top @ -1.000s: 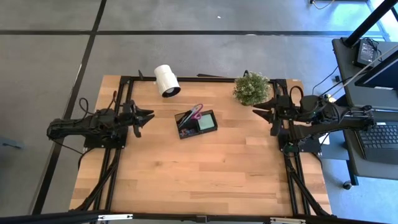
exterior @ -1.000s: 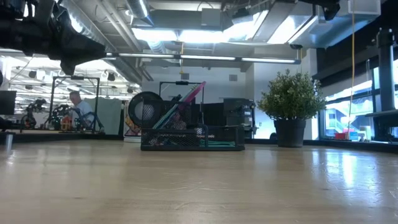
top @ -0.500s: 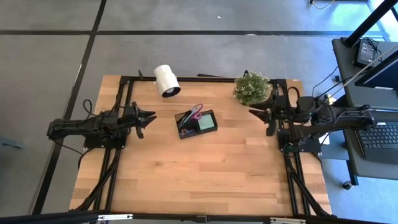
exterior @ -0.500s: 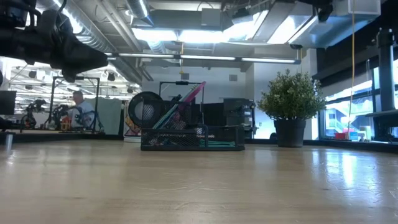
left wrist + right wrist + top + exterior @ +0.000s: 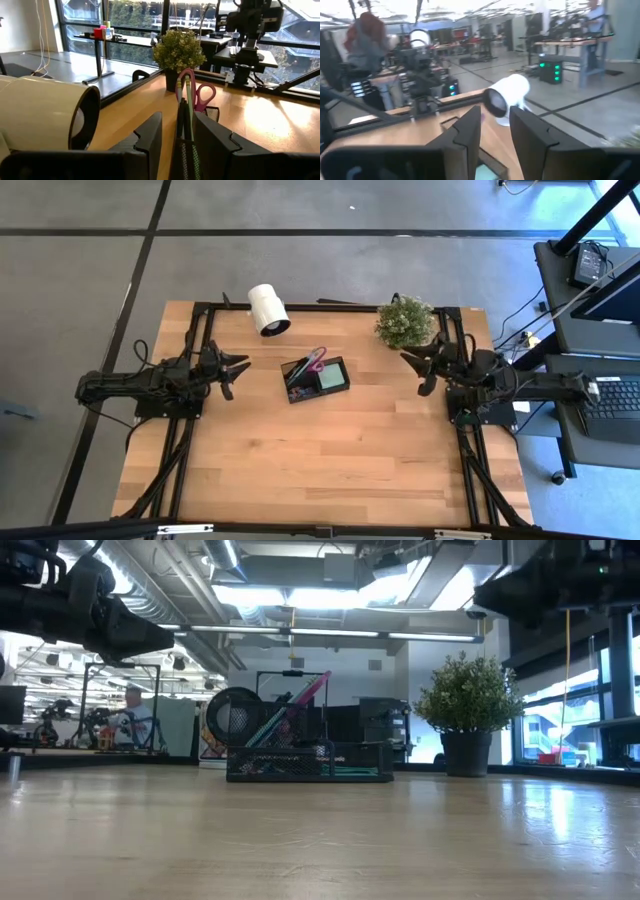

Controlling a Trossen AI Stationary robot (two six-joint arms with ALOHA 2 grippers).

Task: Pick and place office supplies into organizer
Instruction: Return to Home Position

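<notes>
Mid-table, a bit far of centre: organizer (image 5: 316, 378) w/ scissors (image 5: 316, 359), pens (image 5: 262, 724), sticky pad (image 5: 330, 379) inside. L gripper (image 5: 238, 367) at left edge, fingers spread. R gripper (image 5: 412, 371) at right edge near plant (image 5: 404, 321), fingers spread.

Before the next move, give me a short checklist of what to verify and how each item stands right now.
1. Left hand empty: ok, fingers open, nothing between them.
2. Right hand empty: ok, fingers open, nothing held.
3. Both clear of the organizer: ok, each is off to its own side of it.
4. Supplies stowed: ok, the scissors and green sticky pad sit in the organizer; no loose item shows on the table.
5. Right hand clear of the plant: ok, near it but apart.
6. Small items inside the organizer: cannot tell.
</notes>
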